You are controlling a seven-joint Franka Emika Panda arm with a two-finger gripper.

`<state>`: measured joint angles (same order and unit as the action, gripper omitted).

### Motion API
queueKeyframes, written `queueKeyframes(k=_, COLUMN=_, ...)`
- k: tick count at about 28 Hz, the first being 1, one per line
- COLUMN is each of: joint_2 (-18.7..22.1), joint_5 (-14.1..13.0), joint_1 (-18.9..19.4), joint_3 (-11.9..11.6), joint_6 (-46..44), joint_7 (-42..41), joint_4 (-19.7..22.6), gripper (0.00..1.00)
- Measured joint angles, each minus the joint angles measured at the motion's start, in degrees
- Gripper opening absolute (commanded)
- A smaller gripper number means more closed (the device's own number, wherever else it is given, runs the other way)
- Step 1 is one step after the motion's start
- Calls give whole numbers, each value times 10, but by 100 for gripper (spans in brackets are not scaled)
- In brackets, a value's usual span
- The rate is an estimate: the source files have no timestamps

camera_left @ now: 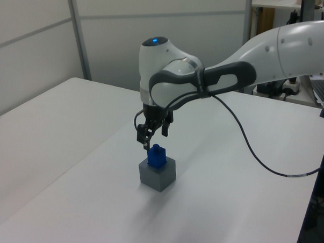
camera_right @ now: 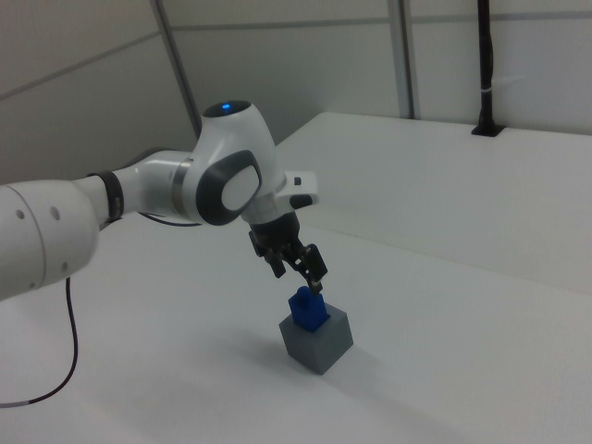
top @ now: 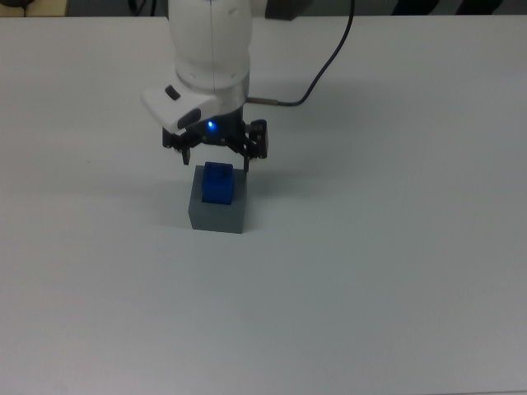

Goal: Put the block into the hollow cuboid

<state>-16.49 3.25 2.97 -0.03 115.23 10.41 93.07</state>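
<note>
One block (top: 218, 182) stands in cuboid (top: 217, 214), hand (top: 216, 159) clear.

White arm bent downward, gripper (top: 215, 159) spread wide, holding nothing

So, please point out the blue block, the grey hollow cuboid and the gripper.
block (top: 218, 182), top view, its top face.
hollow cuboid (top: 217, 217), top view, its front wall.
gripper (top: 216, 159), top view, midway between its fingertips.

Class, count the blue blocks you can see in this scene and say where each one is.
1. The blue block stands in the grey hollow cuboid, its top poking out, below the open gripper. None seem hidden.
</note>
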Motion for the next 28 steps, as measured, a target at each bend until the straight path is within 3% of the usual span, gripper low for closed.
queueKeyframes(k=14, joint_2=120, joint_5=0, joint_1=-2, joint_3=0, joint_6=-134, joint_7=0, joint_4=5, gripper=100)
queueKeyframes(k=28, joint_2=170, joint_5=-3, joint_1=-2, joint_3=0, joint_6=-189, joint_7=-21, joint_4=8, gripper=100)
